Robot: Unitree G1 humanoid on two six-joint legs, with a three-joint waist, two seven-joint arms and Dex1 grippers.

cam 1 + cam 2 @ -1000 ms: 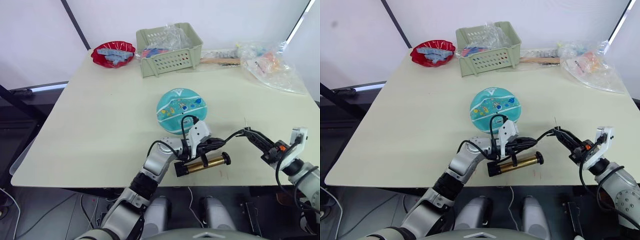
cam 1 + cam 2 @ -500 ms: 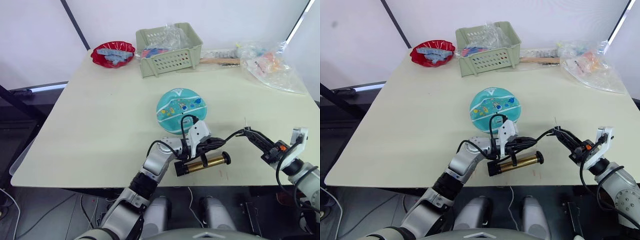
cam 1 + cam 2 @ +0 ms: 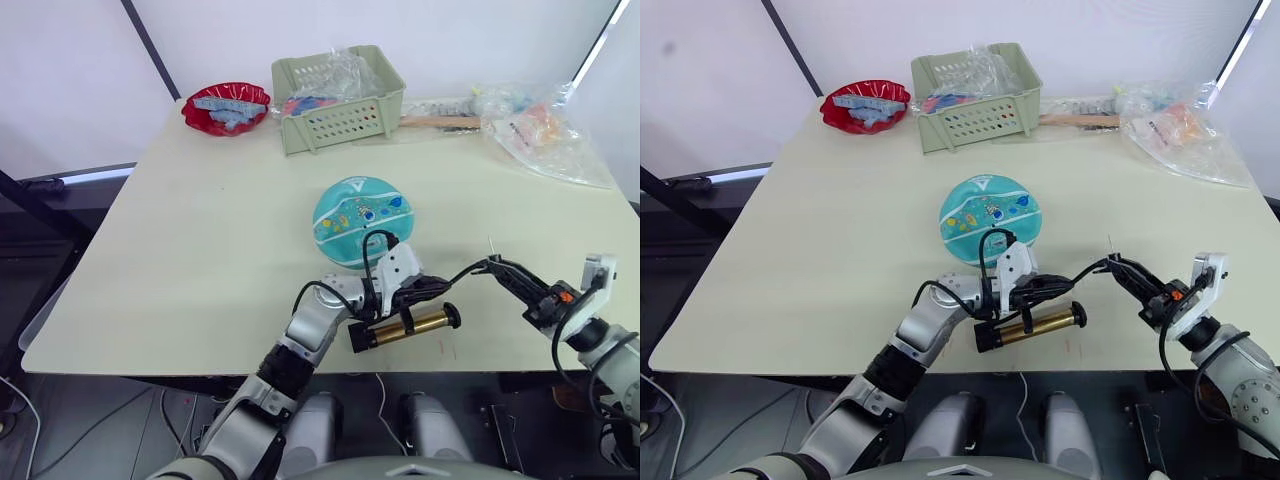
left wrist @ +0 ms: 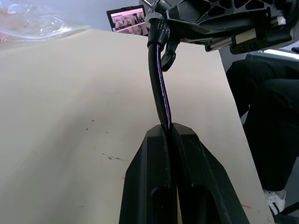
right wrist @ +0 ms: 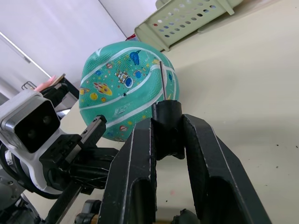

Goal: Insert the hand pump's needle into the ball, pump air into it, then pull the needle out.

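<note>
Right hand [image 3: 1130, 275] is clamped on the needle [image 5: 162, 80] fitting, tip up, well right of the ball [image 3: 362, 221] mid-tabletop, while left hand [image 3: 432, 286] pinches the hose above the pump [image 3: 405, 327], so insertion comes next, needing the tip aimed at the valve.

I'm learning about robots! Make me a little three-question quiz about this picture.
1. True or false: the needle is already stuck in the ball.
2. What does the right gripper hold? A) the needle's black fitting B) the red bowl C) the basket
3. Fill in: the left gripper pinches the pump's black ____.

Key: 1. False, it points up, apart from the ball. 2. A. 3. hose.
</note>
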